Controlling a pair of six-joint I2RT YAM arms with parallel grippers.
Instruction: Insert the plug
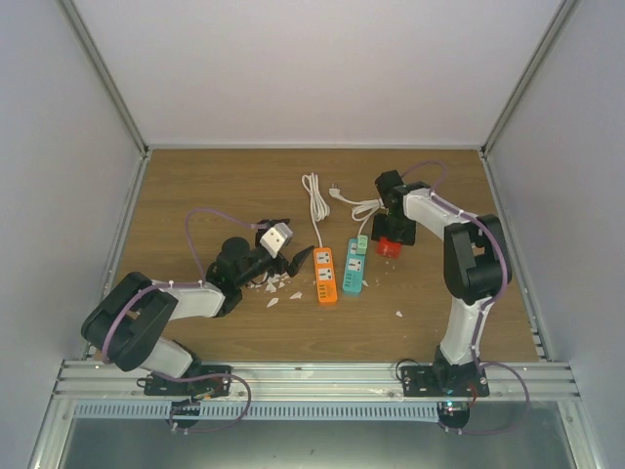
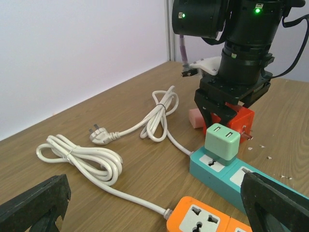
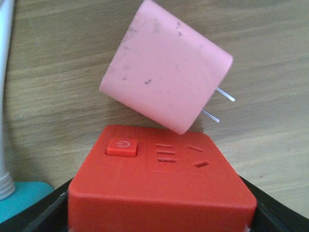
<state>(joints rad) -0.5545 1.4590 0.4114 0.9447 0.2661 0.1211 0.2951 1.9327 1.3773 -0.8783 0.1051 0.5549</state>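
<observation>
Red socket cube (image 3: 161, 188) sits between the fingers of your right claw (image 2: 224, 113), which hug both its sides; can't tell if they're actually clamped. Pink plug (image 3: 164, 67) lies on the table (image 3: 270, 58) just beyond the cube, not inserted. Your left claw (image 2: 154, 203) is spread wide, holding nothing.

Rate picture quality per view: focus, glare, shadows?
Top external: even diffuse light, only faint shadows, wide-angle splay in the walls, the orange power strip small but sharp. Left wrist: mint charger crisp, white cable well exposed, no glare. Right wrist: very close, pink adapter and red socket cube fill the frame, cube's near edge a little soft, no glare.
</observation>
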